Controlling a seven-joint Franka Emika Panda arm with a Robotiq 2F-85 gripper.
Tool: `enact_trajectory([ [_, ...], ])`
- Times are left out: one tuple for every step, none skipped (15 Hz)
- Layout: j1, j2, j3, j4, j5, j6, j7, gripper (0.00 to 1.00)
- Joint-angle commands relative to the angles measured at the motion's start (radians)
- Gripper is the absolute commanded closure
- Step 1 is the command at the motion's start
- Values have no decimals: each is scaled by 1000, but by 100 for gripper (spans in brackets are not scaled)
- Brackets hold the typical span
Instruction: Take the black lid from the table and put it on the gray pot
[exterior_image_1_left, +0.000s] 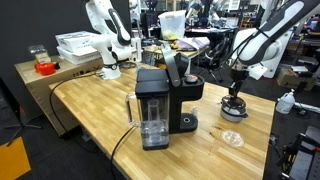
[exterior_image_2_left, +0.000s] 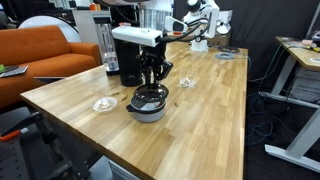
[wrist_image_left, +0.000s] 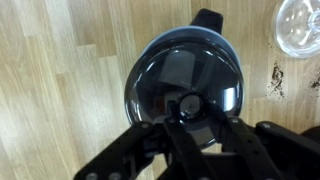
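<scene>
Hand (wrist_image_left: 188, 112): fingers drawn in from either side onto the small central knob of the black lid (wrist_image_left: 185, 80), appearing clamped on it; the contact itself is dark and partly hidden in the wrist view. The hand stands upright directly over the lid in an exterior view (exterior_image_2_left: 151, 84); the black lid is held tilted just above the gray pot (exterior_image_2_left: 147, 108), leaving its mouth partly open; the pot's stub handle (wrist_image_left: 207, 17) projects at about 8 o'clock of the lid. The pot stands on the table (exterior_image_2_left: 215, 110); a pale translucent disc (exterior_image_2_left: 104, 103) lies flat at 9 o'clock of the pot, near but apart, and shows at 2 o'clock in the wrist view; the black coffee machine (exterior_image_2_left: 128, 55) stands at 11 o'clock, well apart; in an exterior view (exterior_image_1_left: 160, 105) it occupies the table's middle.
</scene>
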Motion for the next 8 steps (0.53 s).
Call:
enact_trajectory([
  [-9,13,4,-1,31,19,-33,92],
  [-10,16,5,-1,35,17,-35,92],
  [-11,20,7,-2,41,17,-38,92],
  [-12,24,8,-2,45,17,-40,92],
  [-13,31,9,-1,50,17,-44,92],
  [-13,38,11,2,51,17,-47,92],
  [-13,46,12,8,51,15,-51,92],
  [-12,53,12,14,45,12,-50,92],
])
